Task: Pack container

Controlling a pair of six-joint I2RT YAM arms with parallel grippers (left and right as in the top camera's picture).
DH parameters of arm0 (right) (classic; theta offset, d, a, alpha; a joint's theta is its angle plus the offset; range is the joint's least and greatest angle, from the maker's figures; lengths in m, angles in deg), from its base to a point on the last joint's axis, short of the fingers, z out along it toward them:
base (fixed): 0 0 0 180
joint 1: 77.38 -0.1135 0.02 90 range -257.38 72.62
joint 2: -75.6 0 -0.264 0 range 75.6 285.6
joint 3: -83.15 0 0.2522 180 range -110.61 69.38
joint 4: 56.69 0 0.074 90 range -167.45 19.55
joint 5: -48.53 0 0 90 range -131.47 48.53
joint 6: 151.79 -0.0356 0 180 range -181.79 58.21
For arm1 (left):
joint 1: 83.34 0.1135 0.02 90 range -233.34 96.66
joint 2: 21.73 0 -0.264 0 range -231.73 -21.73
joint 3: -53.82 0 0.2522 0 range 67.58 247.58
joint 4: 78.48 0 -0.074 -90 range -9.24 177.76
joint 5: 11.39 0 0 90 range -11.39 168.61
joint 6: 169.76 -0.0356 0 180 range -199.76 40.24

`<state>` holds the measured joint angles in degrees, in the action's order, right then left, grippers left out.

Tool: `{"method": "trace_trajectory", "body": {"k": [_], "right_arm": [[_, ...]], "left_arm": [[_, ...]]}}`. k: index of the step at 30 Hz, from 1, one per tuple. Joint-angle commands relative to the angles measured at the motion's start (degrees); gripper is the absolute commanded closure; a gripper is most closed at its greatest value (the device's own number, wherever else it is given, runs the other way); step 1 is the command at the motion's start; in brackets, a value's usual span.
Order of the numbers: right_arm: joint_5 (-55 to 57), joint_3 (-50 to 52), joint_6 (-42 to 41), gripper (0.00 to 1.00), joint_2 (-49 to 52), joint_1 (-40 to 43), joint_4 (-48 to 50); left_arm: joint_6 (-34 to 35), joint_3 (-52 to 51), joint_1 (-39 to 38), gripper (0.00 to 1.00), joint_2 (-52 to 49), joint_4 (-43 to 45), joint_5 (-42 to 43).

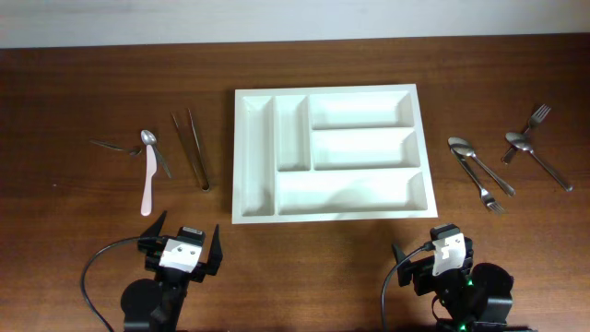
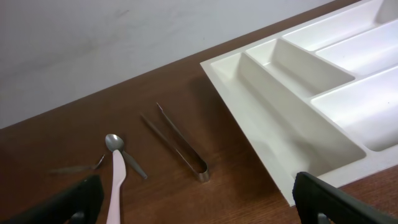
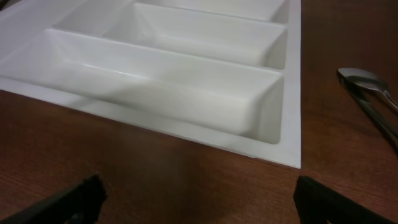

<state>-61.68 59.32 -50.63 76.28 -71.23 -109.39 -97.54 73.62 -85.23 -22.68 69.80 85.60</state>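
Cutlery lies on both sides of the container (image 1: 332, 217), and all 5 of its boxes have nothing in them. The container is white and sits in the middle of the table (image 1: 74, 74), far bigger than any spoon. Its long side runs from left to right. It is in front of both arms, between them and a bit farther out.

The left gripper (image 1: 184, 235) is at the near edge, near the container's left corner. Its 2 fingers (image 2: 74, 199) are spread wide apart, and they hold nothing and touch nothing. The right gripper (image 1: 435, 251) is near the right corner. Its fingers (image 3: 339, 202) are spread wide too, with nothing between them.

The left arm is nearer to the pink knife (image 1: 147, 184), the small spoon (image 1: 147, 137) and the metal tongs (image 1: 192, 152). These lie ahead of it and a little to its left. The knife and tongs point away from the robot, the same way as the 2 thin boxes. The tongs are the closest of them to the container.

The right arm is nearer to the spoons (image 1: 470, 161) and forks (image 1: 527, 129). They lie ahead of it and off to its right, slanted.

I think packing has not begun, so each arm should reach for a piece on its own side
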Motion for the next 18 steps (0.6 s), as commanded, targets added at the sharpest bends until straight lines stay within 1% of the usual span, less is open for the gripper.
{"method": "trace_trajectory", "body": {"k": [1, 9, 11, 13, 15, 18], "right_arm": [[0.5, 0.3, 0.4, 0.01, -0.5, -0.6, 0.2], [0.3, 0.3, 0.4, 0.02, -0.5, -0.6, 2.5], [-2.0, 0.3, 0.4, 0.01, -0.5, -0.6, 4.6], [-6.6, 0.3, -0.8, 0.01, -0.5, -0.6, 6.6], [-11.1, 0.3, -7.6, 0.02, -0.5, -0.6, 8.0], [-13.8, 0.3, -18.3, 0.01, -0.5, -0.6, 10.8]], "left_arm": [[0.0, -0.4, 0.3, 0.01, 0.5, 0.2, -0.4], [0.0, -0.4, 0.3, 0.01, 0.5, 0.2, -0.4], [0.0, -0.4, 0.3, 0.01, 0.5, 0.2, -0.4], [0.0, -0.4, 0.3, 0.01, 0.5, 0.1, -0.4], [0.0, -0.4, 0.3, 0.01, 0.5, 0.2, -0.4], [0.0, -0.4, 0.3, 0.01, 0.5, 0.2, -0.4]]}}
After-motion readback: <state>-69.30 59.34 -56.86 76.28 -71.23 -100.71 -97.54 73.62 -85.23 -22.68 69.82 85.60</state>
